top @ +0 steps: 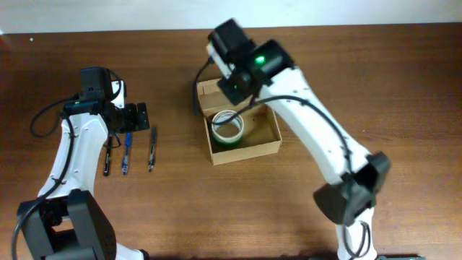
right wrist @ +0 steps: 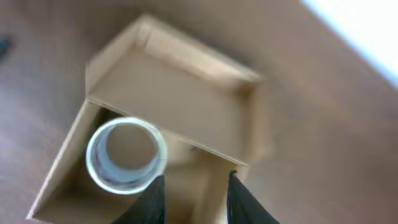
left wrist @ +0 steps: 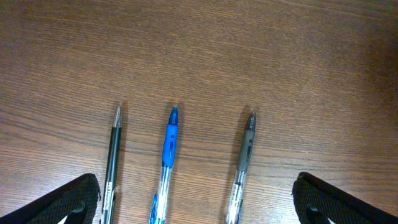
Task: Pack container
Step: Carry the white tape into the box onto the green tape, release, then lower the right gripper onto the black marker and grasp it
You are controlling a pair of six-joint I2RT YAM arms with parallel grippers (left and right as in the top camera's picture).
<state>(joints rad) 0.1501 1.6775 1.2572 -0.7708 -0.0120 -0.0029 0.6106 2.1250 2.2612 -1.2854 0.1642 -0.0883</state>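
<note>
My right end effector (right wrist: 191, 190) hovers over the open container (top: 245, 153) at the middle of the worktop (top: 390, 79), fingers slightly apart, gripping nothing. A tape roll (top: 229, 137) lies inside. My left end effector (left wrist: 196, 183) hangs spread wide above three pens (left wrist: 169, 149).

There are three pens (left wrist: 168, 155), one tape roll (top: 229, 139) and one cardboard box (top: 266, 132).
</note>
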